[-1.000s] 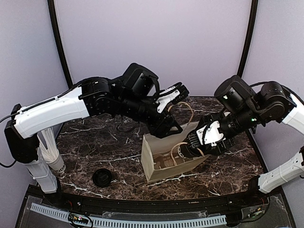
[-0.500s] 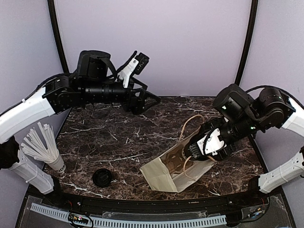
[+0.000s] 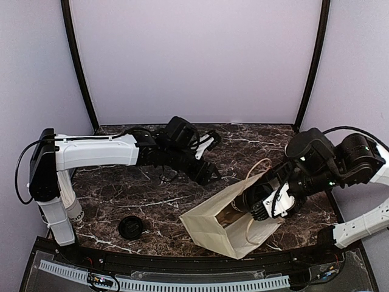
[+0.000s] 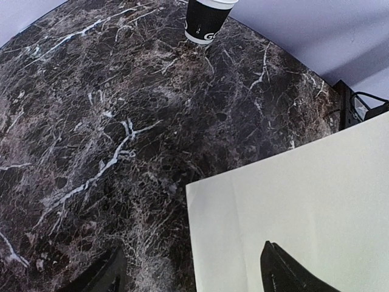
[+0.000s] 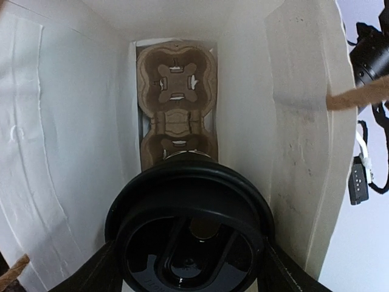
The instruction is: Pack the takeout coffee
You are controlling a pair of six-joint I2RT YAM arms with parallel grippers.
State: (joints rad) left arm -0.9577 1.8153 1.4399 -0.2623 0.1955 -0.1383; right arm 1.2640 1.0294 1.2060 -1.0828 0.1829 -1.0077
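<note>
Marble table [image 3: 121, 188], dark with white veins, fills the middle of the overhead view. At the lower centre of that frame a pale paper bag [image 3: 213, 226] is tilted. Its open mouth is turned toward the right, where the right gripper [image 5: 191, 271] reaches inside.

The left gripper [image 4: 196, 275] hovers low over the table near frame centre, just up and left of the bag. Its fingers are spread with nothing between them (its wrist view shows only marble and the bag's side in the gap).

Deep in the bag, at the top centre of the right wrist view, a brown cardboard carrier [image 5: 176, 103] sits against the bag's bottom. In front of it, filling the lower centre, is the coffee cup [image 5: 191, 237], seen lid-first. The right gripper's fingers [image 5: 91, 277] press on either side, pinching it inside the bag. Whether it touches the carrier I cannot tell.

Another black cup [image 4: 205, 21] with white print stands at the top centre of the left wrist view. A loose lid [image 3: 130, 227] lies flat at the overhead view's lower left.
</note>
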